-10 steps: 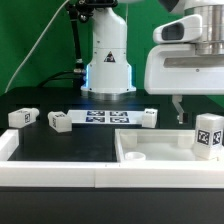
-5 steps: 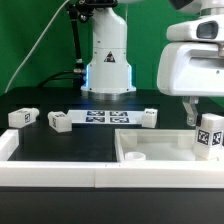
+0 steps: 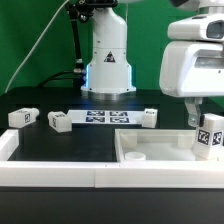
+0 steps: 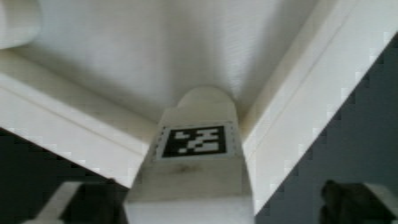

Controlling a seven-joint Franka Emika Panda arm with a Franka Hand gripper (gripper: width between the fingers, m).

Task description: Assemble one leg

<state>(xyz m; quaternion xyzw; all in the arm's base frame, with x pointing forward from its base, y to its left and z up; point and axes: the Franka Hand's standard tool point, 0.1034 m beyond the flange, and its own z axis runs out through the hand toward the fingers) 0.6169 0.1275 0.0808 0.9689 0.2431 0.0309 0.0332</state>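
One leg [image 3: 209, 136], a short white post with a square tag, stands upright in the near corner of the large white rimmed panel [image 3: 160, 150] at the exterior view's right. My gripper [image 3: 203, 117] hangs over it, open, with a finger [image 3: 188, 114] beside the leg's top. In the wrist view the leg [image 4: 199, 150] lies between my two dark fingers [image 4: 80, 203], which stand apart from it on both sides; the gripper [image 4: 210, 206] holds nothing. Three more legs lie on the black table: two at the left [image 3: 22, 117] [image 3: 60, 122] and one in the middle [image 3: 149, 118].
The marker board [image 3: 105, 117] lies flat in front of the robot base [image 3: 108, 60]. A white raised border [image 3: 60, 176] runs along the table's front and left edge.
My gripper has turned in place and still sits over the upright leg. The legs and panel have not moved.
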